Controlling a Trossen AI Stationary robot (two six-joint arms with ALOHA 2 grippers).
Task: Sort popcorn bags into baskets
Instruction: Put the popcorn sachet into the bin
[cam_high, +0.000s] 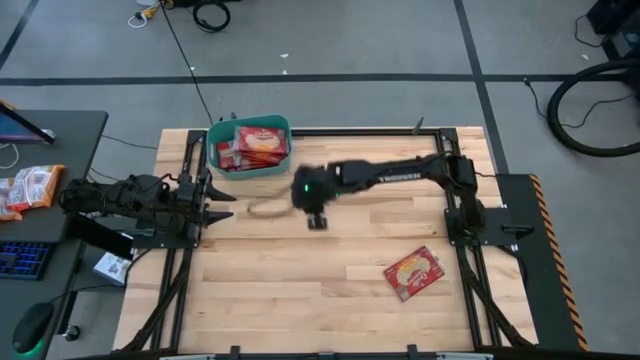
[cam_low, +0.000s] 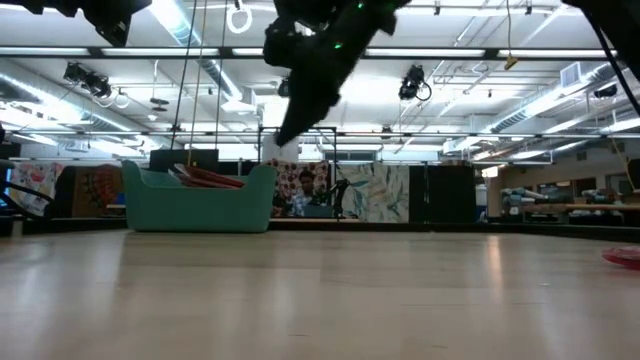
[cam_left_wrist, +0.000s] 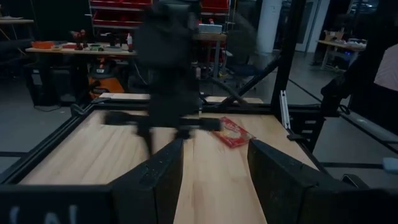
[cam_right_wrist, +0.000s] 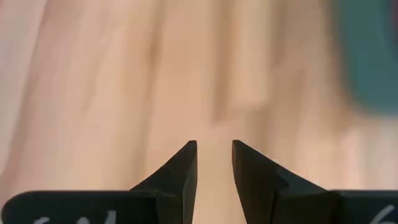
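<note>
The teal basket (cam_high: 248, 147) stands at the table's far edge, left of centre, with several red popcorn bags (cam_high: 256, 145) lying inside; it also shows in the low view (cam_low: 195, 203). One more red popcorn bag (cam_high: 413, 272) lies flat on the table at the near right and shows in the left wrist view (cam_left_wrist: 233, 132). My right gripper (cam_right_wrist: 214, 149) is open and empty above the bare table, just near of the basket (cam_high: 268, 207). My left gripper (cam_high: 222, 203) rests open and empty at the table's left edge (cam_left_wrist: 214, 143).
Black frame rails (cam_high: 470, 230) run along the table's sides. Wide bare wood (cam_high: 300, 280) lies between the basket and the lone bag. A desk with a keyboard and more red packets (cam_high: 30, 187) stands off the table to the left.
</note>
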